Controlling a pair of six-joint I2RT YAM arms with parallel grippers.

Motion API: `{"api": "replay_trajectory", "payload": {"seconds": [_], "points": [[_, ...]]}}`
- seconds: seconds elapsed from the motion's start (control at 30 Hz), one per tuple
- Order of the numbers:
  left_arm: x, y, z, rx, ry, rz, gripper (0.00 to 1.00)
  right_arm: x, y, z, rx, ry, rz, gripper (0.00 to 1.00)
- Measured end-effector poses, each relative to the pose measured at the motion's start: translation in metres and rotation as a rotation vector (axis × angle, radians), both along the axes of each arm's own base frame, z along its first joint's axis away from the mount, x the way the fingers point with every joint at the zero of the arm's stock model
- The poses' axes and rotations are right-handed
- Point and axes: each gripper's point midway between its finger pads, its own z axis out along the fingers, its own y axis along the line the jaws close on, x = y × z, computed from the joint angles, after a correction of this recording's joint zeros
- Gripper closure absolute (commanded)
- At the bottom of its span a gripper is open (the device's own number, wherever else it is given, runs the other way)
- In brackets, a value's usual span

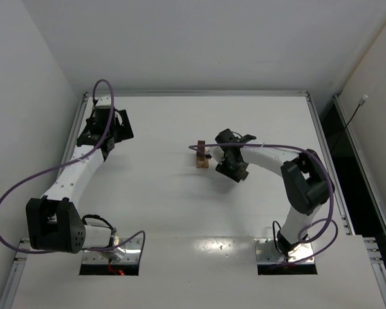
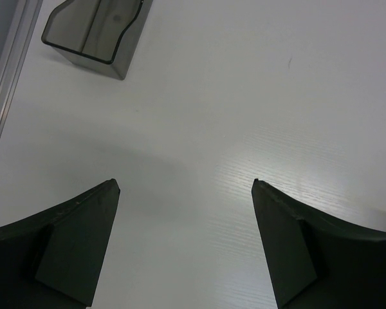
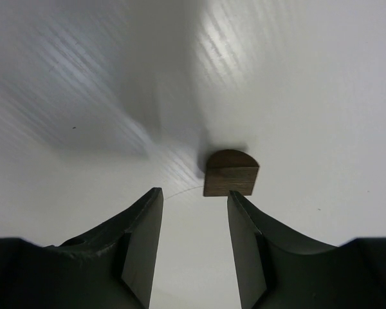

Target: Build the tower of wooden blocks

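Right fingers (image 3: 141, 248) apart over glossy white table (image 1: 180, 212).

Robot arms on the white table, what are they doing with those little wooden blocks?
They are building a wood block tower in the middle of the table. Right now it is tiny: just a dark brown block and a tan block together. The right gripper sits right beside them, open, holding nothing. The left gripper is far off to the left, open and empty, near a grey plastic bin.
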Motion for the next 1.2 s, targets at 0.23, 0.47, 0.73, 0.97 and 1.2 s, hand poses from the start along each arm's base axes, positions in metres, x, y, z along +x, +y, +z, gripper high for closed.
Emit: {"api": "replay_trajectory", "payload": {"seconds": [0.23,0.47,0.73,0.97,1.2], "points": [[0.0,0.0,-0.002,-0.002,0.005,0.002,0.19,0.011,-0.003,0.011,-0.015,-0.049,-0.012,0.58],[0.001,0.0,-0.003,-0.002,0.008,0.002,0.19,0.014,-0.01,0.011,-0.031,-0.054,-0.021,0.58],[0.002,0.0,-0.006,-0.001,0.018,0.002,0.19,0.017,-0.025,-0.002,-0.067,-0.023,-0.045,0.58],[0.006,0.0,-0.007,-0.001,0.021,0.003,0.19,0.018,-0.028,-0.007,-0.077,-0.01,-0.04,0.58],[0.007,-0.001,-0.009,0.0,0.027,0.002,0.19,0.017,-0.027,-0.013,-0.082,0.007,-0.037,0.58]]}}
